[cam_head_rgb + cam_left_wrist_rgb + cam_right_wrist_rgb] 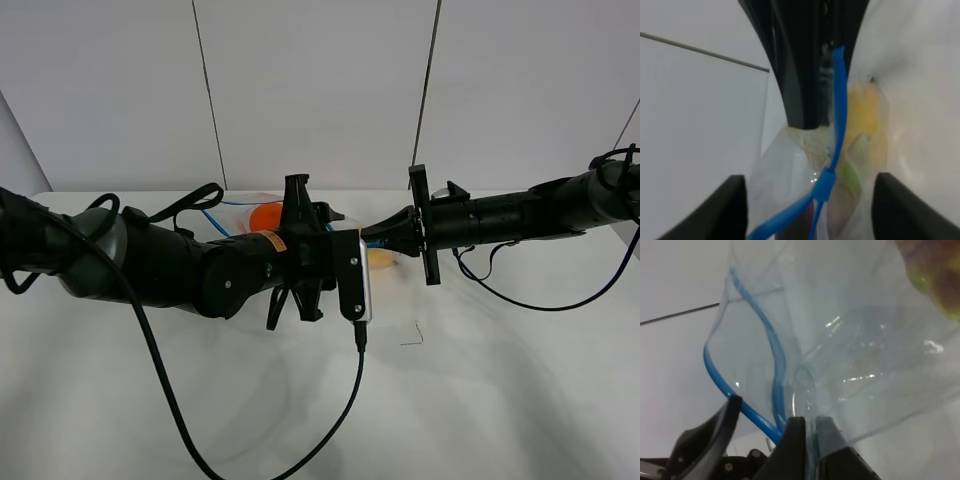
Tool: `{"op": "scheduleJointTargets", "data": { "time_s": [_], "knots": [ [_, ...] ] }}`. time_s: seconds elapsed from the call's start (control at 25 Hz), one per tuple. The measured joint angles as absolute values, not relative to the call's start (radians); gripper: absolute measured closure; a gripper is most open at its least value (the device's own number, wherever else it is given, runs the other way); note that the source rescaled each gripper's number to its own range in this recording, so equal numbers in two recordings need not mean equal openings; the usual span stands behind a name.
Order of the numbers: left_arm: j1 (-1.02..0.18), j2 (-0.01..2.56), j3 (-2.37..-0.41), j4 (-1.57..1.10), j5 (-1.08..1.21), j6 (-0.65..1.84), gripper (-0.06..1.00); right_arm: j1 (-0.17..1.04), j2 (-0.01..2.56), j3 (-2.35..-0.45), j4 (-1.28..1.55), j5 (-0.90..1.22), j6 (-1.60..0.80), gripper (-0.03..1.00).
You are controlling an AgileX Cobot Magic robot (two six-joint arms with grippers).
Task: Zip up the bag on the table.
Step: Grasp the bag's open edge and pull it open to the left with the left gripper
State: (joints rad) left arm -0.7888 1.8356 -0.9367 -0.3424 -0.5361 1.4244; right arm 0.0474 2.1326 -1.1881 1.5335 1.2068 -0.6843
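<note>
Two arms meet over the far middle of the desk (500, 390), where the bag (262, 214) lies, with orange and yellow produce showing through the clear film. On the right gripper (810, 429), fingers clenched on the bag's film, just beside the blue zipper strip (779, 365). On the left gripper (810, 182), fingers released and spread wide, one on each side of the blue slider (824, 184), apart from it. Thin dark mark (412, 338) on the desk, nearer, right of centre.
</note>
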Motion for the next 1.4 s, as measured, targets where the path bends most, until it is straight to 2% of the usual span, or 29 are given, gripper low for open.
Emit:
{"op": "scheduleJointTargets", "data": {
  "time_s": [0.44,0.84,1.04,1.4],
  "knots": [
    [-0.789,1.836,-0.937,-0.320,-0.531,1.403,0.67,0.047,2.133,-1.188,1.534,1.207,-0.682,0.97],
    [-0.789,1.836,-0.937,-0.260,-0.510,1.402,0.74,0.047,2.133,-1.188,1.535,1.207,-0.676,0.97],
    [-0.789,1.836,-0.937,-0.260,-0.508,1.402,0.94,0.047,2.133,-1.188,1.535,1.207,-0.676,0.97],
    [-0.785,1.836,-0.937,-0.260,-0.514,1.402,0.94,0.047,2.133,-1.188,1.537,1.207,-0.676,0.97]
  ]
}}
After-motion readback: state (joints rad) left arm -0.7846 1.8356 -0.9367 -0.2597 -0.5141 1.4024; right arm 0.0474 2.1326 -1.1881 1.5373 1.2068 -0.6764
